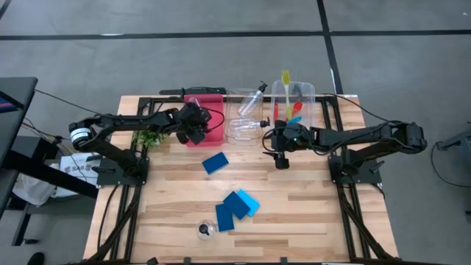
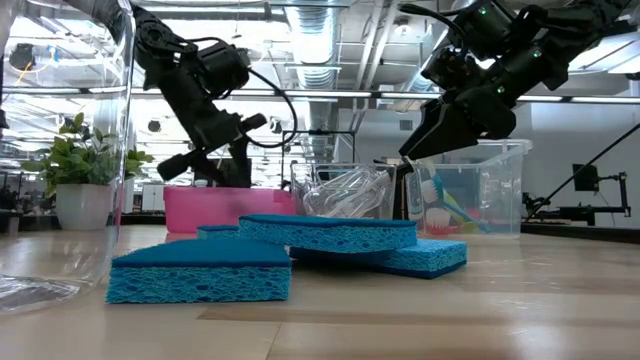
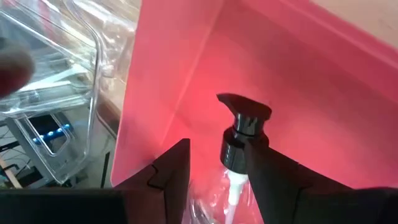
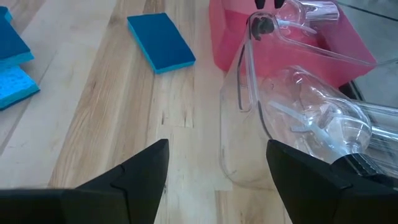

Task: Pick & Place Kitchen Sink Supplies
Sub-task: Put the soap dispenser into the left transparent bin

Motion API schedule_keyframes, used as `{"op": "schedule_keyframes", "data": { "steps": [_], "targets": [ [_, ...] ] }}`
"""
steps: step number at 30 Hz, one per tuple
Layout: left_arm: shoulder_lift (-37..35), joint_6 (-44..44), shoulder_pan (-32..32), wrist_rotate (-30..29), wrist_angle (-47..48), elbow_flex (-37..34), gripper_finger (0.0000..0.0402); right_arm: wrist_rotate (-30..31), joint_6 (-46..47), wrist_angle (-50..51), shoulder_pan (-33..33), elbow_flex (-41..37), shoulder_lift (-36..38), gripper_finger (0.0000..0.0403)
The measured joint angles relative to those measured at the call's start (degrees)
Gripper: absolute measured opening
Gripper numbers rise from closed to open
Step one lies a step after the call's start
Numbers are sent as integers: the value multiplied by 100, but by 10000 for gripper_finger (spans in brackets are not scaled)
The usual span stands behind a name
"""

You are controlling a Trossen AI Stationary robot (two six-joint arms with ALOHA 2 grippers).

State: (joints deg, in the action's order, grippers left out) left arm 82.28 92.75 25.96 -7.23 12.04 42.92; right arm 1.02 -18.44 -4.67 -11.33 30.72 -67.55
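Observation:
My left gripper (image 3: 214, 155) hangs over the red tray (image 1: 210, 136) and is part open over a small clear bottle with a black pump cap (image 3: 244, 118). My right gripper (image 4: 217, 155) is open and touches nothing. It hovers above the table beside a clear bin (image 4: 249, 118) in which clear bottles (image 4: 311, 118) lie. Four blue sponges lie flat on the table: one (image 1: 214, 163) near the tray, and three overlapping (image 1: 237, 206) toward the near edge. Another clear bottle (image 1: 206, 230) stands by the near edge. Brushes (image 1: 289, 99) stick up out of the far-right clear bin. My left gripper holds its two fingers apart over the clear bottle. The cap points out past the fingertips into the red tray. The bottle lies in the tray.
A small leafy plant (image 1: 147, 138) stands left of the red tray, under my left arm. Two clear bins (image 1: 246, 121) (image 1: 302, 92) sit at the far edge, to the right of the tray. Bare wood lies between the sponges and my right gripper.

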Motion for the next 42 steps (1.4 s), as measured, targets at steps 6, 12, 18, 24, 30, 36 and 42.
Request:
{"op": "schedule_keyframes", "data": {
  "steps": [6, 12, 18, 24, 30, 36, 42],
  "targets": [
    [0, -55, -51, 168, 34, 0, 154, 0, 0, 0, 0, 0, 2, 265],
    [267, -165, -49, 164, 52, 0, 154, 2, 0, 0, 0, 0, 2, 265],
    [387, -153, -42, 147, 65, 20, 154, 0, -13, -6, 0, 4, -17, 265],
    [393, -198, -38, 159, 62, 16, 154, -2, -13, -2, 0, 4, -26, 265],
    [398, -499, -31, 243, 58, 11, 154, -85, -11, -5, -2, 4, -26, 265],
    [411, -625, -36, 322, 102, -3, 154, -101, -11, -24, -4, 4, -26, 265],
    [426, -649, -38, 326, 96, -13, 154, -101, -9, -26, -4, 4, -26, 265]
  ]
}}
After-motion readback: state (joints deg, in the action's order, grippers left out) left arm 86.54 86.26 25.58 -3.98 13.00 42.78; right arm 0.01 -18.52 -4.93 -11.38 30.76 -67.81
